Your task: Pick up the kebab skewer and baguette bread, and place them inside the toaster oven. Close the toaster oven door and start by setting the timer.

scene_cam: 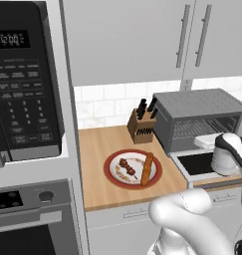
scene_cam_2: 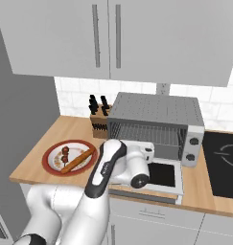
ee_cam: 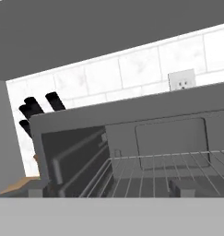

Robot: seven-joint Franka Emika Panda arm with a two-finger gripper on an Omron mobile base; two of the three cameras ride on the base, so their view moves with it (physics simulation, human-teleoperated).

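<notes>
the toaster oven [scene_cam_2: 154,125] stands on the wooden worktop [scene_cam: 100,149] with the toaster oven door [scene_cam_2: 161,175] folded down flat in front of it and the wire rack [ee_cam: 164,173] bare. the kebab skewer [scene_cam: 127,168] and the baguette bread [scene_cam: 148,169] both lie side by side on the red-rimmed plate [scene_cam: 112,175], to the left of the oven and just in front of the knife block [scene_cam: 141,126]. neither food has been lifted, so the step in hand looks like the turn from the opened door to the first pick.

the arm's hand hangs over the lowered door, facing into the oven mouth. the tool's fingertips cannot be made out in the pictures; by every other sign its jaws stand wide apart and hold nothing.

the next move probably calls for swinging the hand left, away from the oven and over the plate, then coming down on one of the two foods, taking care not to nudge the other, which lies near.

the two base views show the plate and its foods. the hand view gives the oven's inside wall, the rack wires up close, and a wall outlet [ee_cam: 181,79] on the tiled backsplash behind.
</notes>
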